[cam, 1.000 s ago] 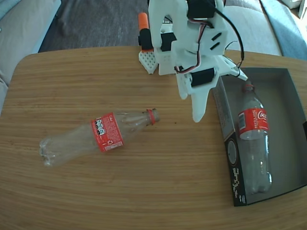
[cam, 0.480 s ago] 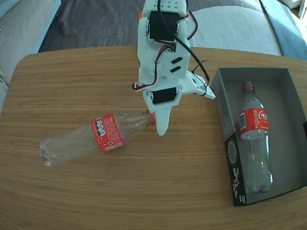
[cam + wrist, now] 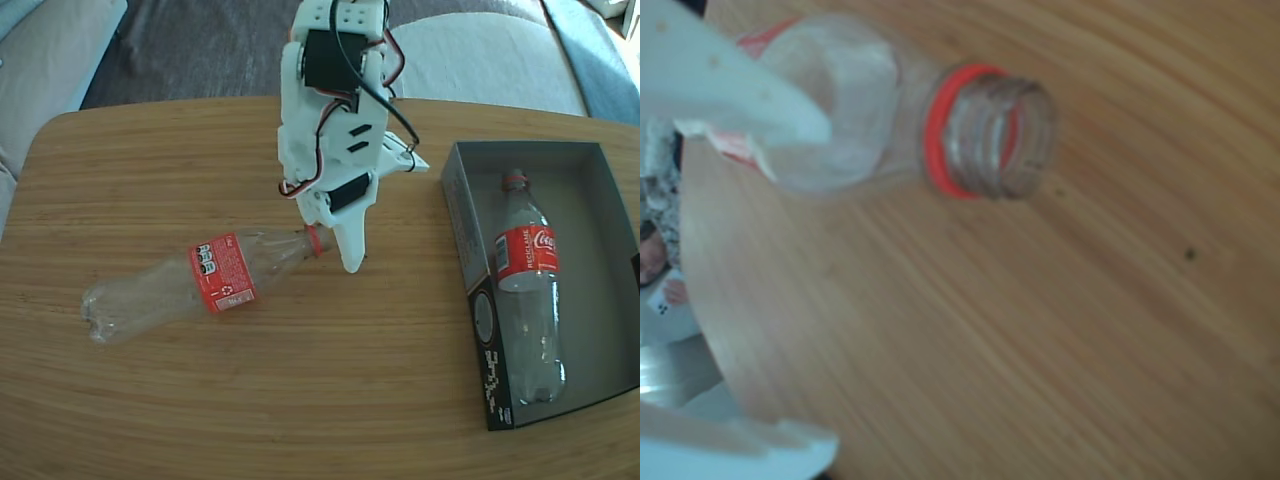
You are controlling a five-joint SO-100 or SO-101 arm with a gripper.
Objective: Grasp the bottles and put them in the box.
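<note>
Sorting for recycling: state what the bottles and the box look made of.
Bottles: clear, glossy plastic, since the wood and tray show through; red printed labels. Box: probably cardboard, matte grey inside, with thin folded walls and a black printed side.

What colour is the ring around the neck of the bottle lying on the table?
Red, clearest in the wrist view: the neck ring on the clear bottle.

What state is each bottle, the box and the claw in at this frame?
Bottle on the table: lying on its side, uncapped, not gripped.
Bottle in the box: lying flat inside, neck toward the far end.
Box: open-topped, holding one bottle.
Claw: open, jaws spread near the table bottle's neck, holding nothing.
</note>
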